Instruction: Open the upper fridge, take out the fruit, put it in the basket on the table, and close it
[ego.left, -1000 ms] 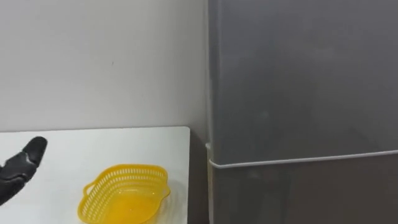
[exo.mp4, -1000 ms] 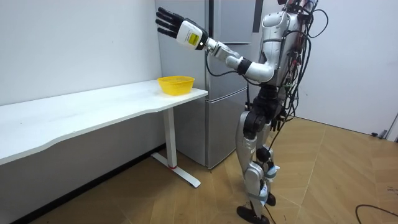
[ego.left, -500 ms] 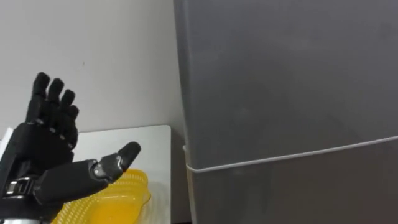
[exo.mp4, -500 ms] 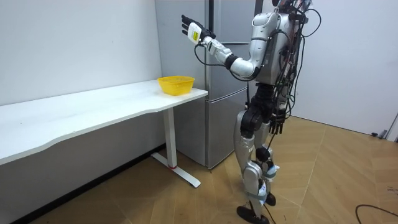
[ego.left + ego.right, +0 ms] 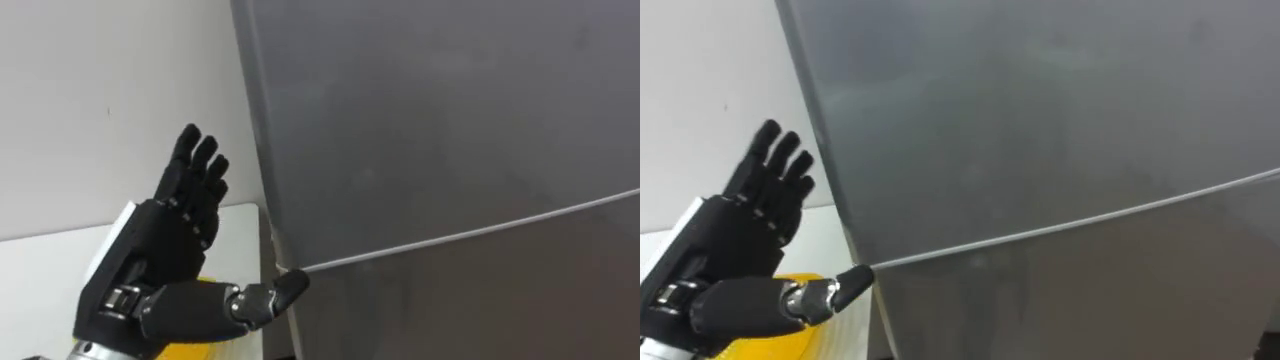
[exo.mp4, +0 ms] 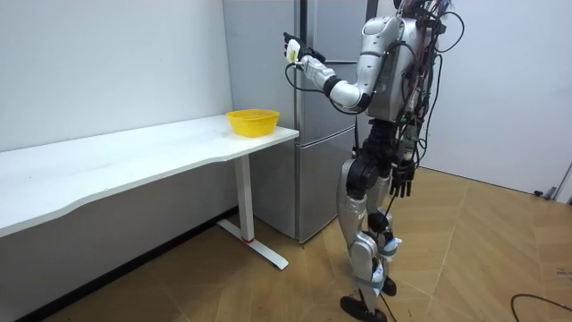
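Left hand (image 5: 150,262) held up and spread at the left edge of the closed fridge (image 5: 450,130).

Nearest, the left hand is empty, palm toward the fridge, fingers (image 5: 195,165) straight and fanned upward. Its thumb (image 5: 272,293) points sideways, the tip at the fridge's left edge, level with the pale seam (image 5: 460,234) between the upper door (image 5: 1040,110) and lower door (image 5: 480,305); contact cannot be judged. Under the hand a yellow basket (image 6: 253,121) sits at the corner of the white table (image 6: 134,154) nearest the fridge. Both doors are shut. In the room view the robot stands before the fridge, by the table's end, right hand (image 6: 400,182) hanging at its hip.
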### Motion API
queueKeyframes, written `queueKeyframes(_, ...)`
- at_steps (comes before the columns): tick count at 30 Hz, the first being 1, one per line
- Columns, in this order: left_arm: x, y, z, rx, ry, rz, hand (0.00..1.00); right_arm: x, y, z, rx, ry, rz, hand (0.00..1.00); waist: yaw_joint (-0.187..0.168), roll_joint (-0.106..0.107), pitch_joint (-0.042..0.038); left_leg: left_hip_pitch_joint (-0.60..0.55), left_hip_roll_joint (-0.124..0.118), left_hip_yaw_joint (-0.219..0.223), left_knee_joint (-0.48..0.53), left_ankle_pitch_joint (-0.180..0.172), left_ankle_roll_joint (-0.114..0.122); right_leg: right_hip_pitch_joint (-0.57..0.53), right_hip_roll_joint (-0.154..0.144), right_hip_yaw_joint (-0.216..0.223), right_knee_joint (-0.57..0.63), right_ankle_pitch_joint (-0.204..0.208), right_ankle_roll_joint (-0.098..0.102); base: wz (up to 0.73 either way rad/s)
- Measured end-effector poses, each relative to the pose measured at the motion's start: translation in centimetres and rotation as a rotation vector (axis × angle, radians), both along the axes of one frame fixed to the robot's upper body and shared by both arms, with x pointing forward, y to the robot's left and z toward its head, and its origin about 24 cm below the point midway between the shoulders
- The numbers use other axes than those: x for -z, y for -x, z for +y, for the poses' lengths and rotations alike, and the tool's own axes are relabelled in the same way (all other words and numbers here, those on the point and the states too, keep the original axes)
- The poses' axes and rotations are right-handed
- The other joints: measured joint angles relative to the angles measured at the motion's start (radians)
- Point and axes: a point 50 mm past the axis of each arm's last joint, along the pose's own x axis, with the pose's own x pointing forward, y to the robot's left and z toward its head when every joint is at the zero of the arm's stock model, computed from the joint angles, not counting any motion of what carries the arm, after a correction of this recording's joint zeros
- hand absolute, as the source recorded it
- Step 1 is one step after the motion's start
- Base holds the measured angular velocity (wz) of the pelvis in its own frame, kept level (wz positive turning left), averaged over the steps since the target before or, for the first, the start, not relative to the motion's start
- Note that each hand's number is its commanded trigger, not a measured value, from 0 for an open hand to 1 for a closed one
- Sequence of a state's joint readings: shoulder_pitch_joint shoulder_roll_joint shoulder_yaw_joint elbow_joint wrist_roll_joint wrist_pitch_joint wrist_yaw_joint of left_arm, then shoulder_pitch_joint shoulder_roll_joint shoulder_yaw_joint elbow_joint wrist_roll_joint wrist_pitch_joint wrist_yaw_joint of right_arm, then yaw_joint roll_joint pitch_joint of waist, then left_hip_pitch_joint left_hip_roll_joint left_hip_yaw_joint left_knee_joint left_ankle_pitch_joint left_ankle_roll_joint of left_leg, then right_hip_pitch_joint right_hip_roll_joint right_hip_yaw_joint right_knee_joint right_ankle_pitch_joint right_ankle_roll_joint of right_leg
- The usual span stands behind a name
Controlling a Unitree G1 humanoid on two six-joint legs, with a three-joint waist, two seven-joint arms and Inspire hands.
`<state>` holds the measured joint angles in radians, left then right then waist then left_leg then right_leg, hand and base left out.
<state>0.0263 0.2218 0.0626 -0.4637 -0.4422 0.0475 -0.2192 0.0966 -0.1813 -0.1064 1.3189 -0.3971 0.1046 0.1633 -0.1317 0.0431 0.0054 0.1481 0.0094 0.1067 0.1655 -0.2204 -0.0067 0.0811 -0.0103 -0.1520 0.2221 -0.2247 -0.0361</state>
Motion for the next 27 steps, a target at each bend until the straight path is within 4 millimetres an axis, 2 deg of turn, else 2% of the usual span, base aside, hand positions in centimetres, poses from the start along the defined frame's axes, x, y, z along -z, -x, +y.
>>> queueKeyframes(9, -0.4, -0.2, -0.8, 0.080, -0.031, -0.015, 0.00, 0.0, 0.2, 0.0, -0.009, 0.011, 0.012, 0.00, 0.001, -0.001, -0.0006, -0.006, 0.000, 0.003, 0.001, 0.000, 0.000, -0.012, 0.001, 0.011, 0.002, 0.000, 0.000, -0.01)
queueKeyframes(15, -0.3, 0.0, -1.6, 0.174, -0.084, -0.020, 0.00, 0.0, 0.1, 0.0, -0.003, 0.014, 0.004, 0.00, 0.000, -0.001, -0.0004, -0.003, 0.009, 0.000, 0.000, 0.000, 0.000, -0.009, 0.002, 0.009, 0.008, 0.001, -0.001, 0.00)
queueKeyframes(16, -0.3, 0.0, -1.7, 0.185, -0.088, -0.020, 0.23, 0.0, -0.1, 0.0, -0.001, 0.017, 0.000, 0.00, 0.000, -0.001, -0.0003, -0.003, 0.010, 0.002, -0.001, 0.000, 0.000, -0.009, 0.002, 0.009, 0.008, 0.001, -0.001, 0.00)
queueKeyframes(17, -0.3, 0.0, -1.8, 0.193, -0.089, -0.021, 0.37, 0.0, -0.1, 0.0, 0.002, 0.023, -0.003, 0.00, 0.000, -0.001, -0.0001, -0.004, 0.010, 0.002, -0.001, 0.000, 0.000, -0.009, 0.002, 0.009, 0.008, 0.001, -0.001, 0.00)
queueKeyframes(19, -0.2, 0.1, -1.9, 0.201, -0.090, -0.019, 0.99, 0.0, -0.2, -0.1, 0.006, 0.034, -0.009, 0.00, -0.001, 0.000, -0.0001, -0.004, 0.010, 0.002, -0.001, 0.000, 0.000, -0.009, 0.002, 0.009, 0.008, 0.001, -0.001, 0.00)
queueKeyframes(27, -0.6, -0.1, -1.6, 0.171, -0.083, -0.033, 1.00, 0.0, -0.1, 0.1, -0.009, 0.042, -0.006, 0.00, 0.003, 0.006, 0.0010, -0.012, 0.010, 0.002, -0.001, 0.000, 0.000, -0.005, 0.003, -0.004, -0.004, 0.002, -0.003, 0.07)
